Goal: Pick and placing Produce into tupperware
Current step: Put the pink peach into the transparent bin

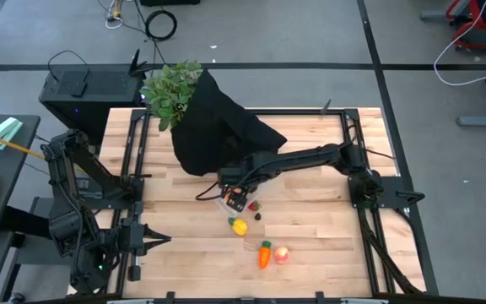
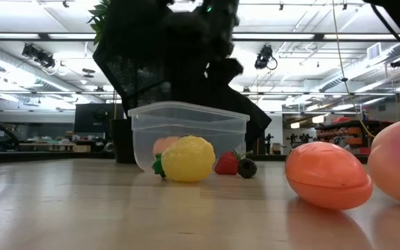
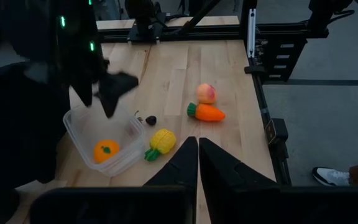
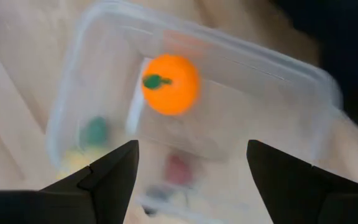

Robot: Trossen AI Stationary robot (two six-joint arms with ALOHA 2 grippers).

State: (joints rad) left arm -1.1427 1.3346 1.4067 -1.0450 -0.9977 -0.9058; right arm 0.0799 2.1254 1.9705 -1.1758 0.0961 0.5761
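Two matte black, six-joint robot arms (image 1: 306, 159) are built from slim tubular links and blockier joint housings, seen from above. The left arm (image 1: 78, 198) shows bulkier stacked segments with dark cables looping along its side, mounted on a black frame rail. Small green indicator lights (image 3: 61, 22) glow on the right arm's wrist housing in the left wrist view. The left gripper (image 3: 198, 163) ends in two dark, tapering, wedge-shaped fingers with smooth flat inner faces. The right gripper (image 4: 191, 174) has two broad black fingers (image 4: 114, 171) with angular, faceted edges.
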